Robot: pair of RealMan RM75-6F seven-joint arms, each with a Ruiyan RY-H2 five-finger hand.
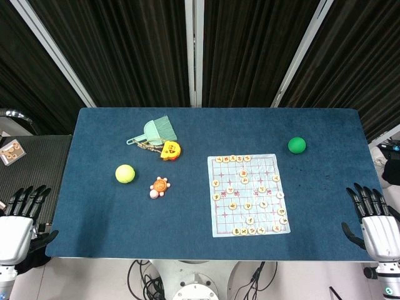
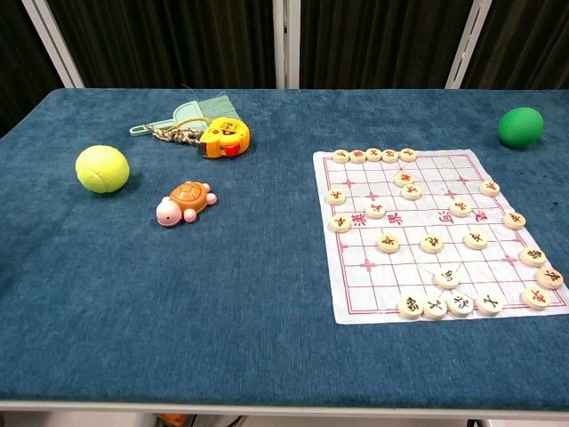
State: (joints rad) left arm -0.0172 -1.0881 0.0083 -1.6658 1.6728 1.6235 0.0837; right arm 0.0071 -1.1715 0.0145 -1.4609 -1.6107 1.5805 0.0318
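Observation:
My left hand (image 1: 22, 215) hangs off the table's near left corner, fingers spread, holding nothing. Off the near right corner my right hand (image 1: 374, 219) is likewise spread and empty. Neither hand shows in the chest view. On the blue table (image 1: 100, 219) lie a yellow tennis ball (image 1: 125, 174) (image 2: 102, 168), an orange toy turtle (image 1: 160, 187) (image 2: 185, 202), a yellow tape measure (image 1: 170, 150) (image 2: 224, 137), a green hand brush (image 1: 155, 132) (image 2: 191, 114), a green ball (image 1: 297, 145) (image 2: 520, 126) and a chess sheet (image 1: 247, 194) (image 2: 436, 233) with several round pieces.
Dark curtains with white posts (image 1: 197, 50) back the table. A black ribbed surface (image 1: 31, 165) stands left of the table with a small item (image 1: 11, 150) on it. Cables (image 1: 150, 278) hang below the near edge.

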